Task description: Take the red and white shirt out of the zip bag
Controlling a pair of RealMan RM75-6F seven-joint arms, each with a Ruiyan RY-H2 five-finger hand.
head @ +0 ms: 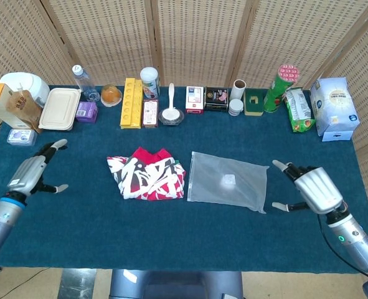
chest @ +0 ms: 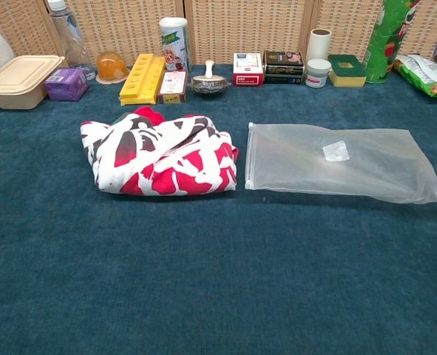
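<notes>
Red and white shirt (head: pixel 147 177) lies folded in a loose bundle on the blue tabletop (head: pixel 171 237), fully outside the zip bag (head: pixel 226 188). The bag lies flat just to the right of it, its zip edge facing the shirt; in the chest view the two are very close, and I cannot tell whether they touch. A small pale square patch shows through the clear plastic of the bag.

Left hand (head: pixel 33 174) is raised above the left edge of the tabletop, well apart from the shirt, fingers spread and holding nothing. Right hand (head: pixel 311 189) is raised near the right end of the bag, also with fingers apart and nothing in its grasp; a fingertip is near the bag's lower right corner, not touching it. Neither hand appears in the chest view.

Along the back edge stands a row of items, including a beige lunch box (head: pixel 59 108), a yellow tray (head: pixel 131 103), a water bottle (head: pixel 83 81), a green can (head: pixel 279 86) and a white and blue packet (head: pixel 334 108).
</notes>
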